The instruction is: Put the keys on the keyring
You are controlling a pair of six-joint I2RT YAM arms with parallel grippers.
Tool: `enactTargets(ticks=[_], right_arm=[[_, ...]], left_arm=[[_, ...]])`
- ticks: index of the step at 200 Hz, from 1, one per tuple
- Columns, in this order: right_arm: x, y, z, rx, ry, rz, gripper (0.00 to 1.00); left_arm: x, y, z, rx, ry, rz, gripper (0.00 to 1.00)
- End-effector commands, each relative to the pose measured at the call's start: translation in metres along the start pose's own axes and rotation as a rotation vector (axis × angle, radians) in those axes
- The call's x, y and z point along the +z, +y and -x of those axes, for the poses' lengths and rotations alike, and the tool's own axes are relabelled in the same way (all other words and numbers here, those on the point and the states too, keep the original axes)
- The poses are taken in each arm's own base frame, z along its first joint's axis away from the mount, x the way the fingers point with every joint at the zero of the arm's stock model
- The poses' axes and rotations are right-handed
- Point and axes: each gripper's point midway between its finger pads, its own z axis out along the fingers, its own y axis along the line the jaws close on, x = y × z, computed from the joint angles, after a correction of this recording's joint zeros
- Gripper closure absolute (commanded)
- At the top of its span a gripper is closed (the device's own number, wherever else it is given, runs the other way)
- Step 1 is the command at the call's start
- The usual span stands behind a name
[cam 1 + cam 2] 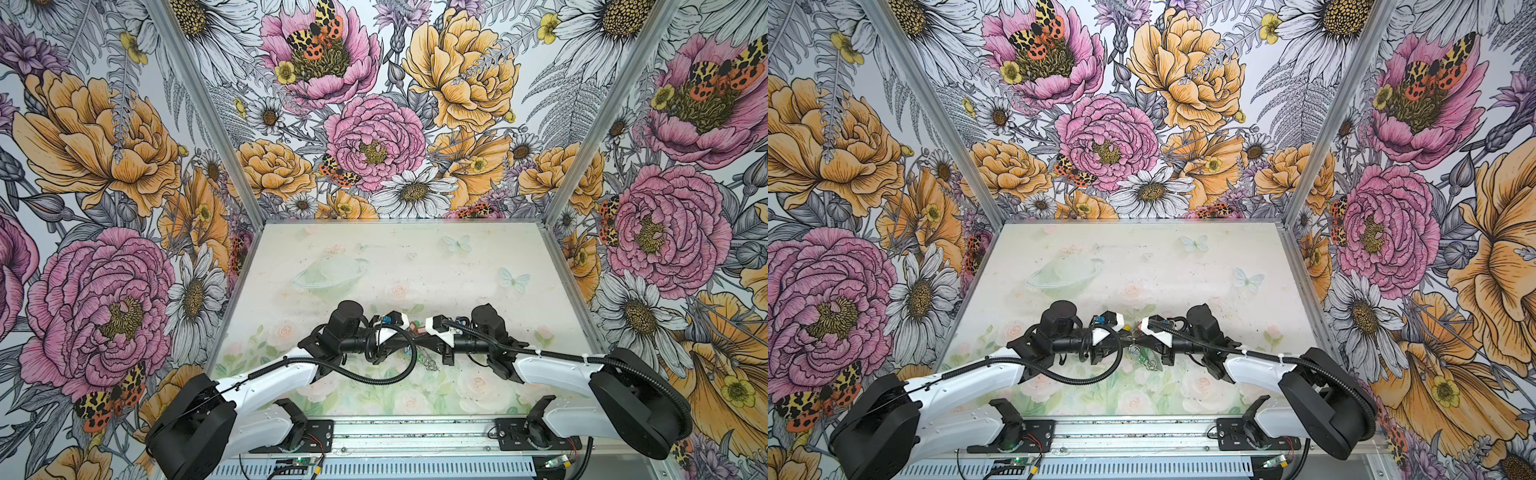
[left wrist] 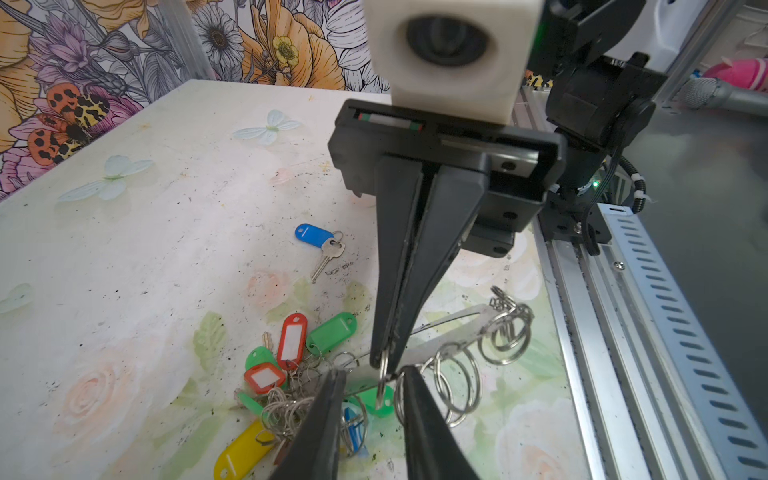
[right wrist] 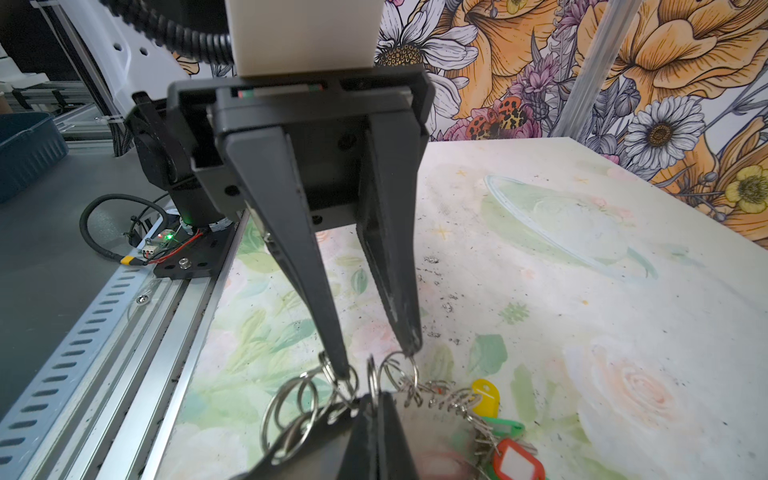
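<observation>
The keyring (image 2: pixel 440 345) is a flat grey band fringed with silver rings (image 2: pixel 457 386), held up in the air above the table. My right gripper (image 3: pixel 376 401) is shut on one small silver ring at its rim. My left gripper (image 2: pixel 372 374) faces it, open, with one fingertip (image 2: pixel 336 376) on each side of that pinched ring. Several keys, among them red (image 2: pixel 291 343), green (image 2: pixel 332 332) and yellow (image 2: pixel 241 453) tags, hang bunched on the keyring's far end. A blue tag (image 2: pixel 313 235) with a metal key lies apart. In both top views the grippers (image 1: pixel 415 337) (image 1: pixel 1133 338) hide most of this.
The aluminium front rail (image 2: pixel 582 332) runs along the table's front edge. Flowered walls (image 1: pixel 124 208) enclose the table (image 1: pixel 415 257) on three sides. Loose silver rings (image 1: pixel 431 365) show just in front of the grippers.
</observation>
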Motion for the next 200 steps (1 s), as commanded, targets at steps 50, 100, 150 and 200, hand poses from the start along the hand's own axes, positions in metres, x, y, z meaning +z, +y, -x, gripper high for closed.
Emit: enactTargets(ticks=[50,100,150,200], right_arm=[[-0.002,-0.004,0.018,-0.057,-0.089,-0.034,1.00],[-0.002,0.003,0.005,0.012,-0.055,-0.006,1.00],[-0.001,0.000,-0.001,0.127,-0.016,-0.031,1.00],[0.004,0.001,-0.009,0.140,0.030,-0.077,1.00]], left_arm=[[0.007,-0.007,-0.017,-0.068,0.016,0.020,0.69],[0.007,0.003,-0.018,-0.098,0.019,0.059,0.73],[-0.009,0.009,-0.003,-0.137,-0.053,0.141,0.59],[-0.015,0.025,0.011,-0.288,-0.109,0.218,0.57]])
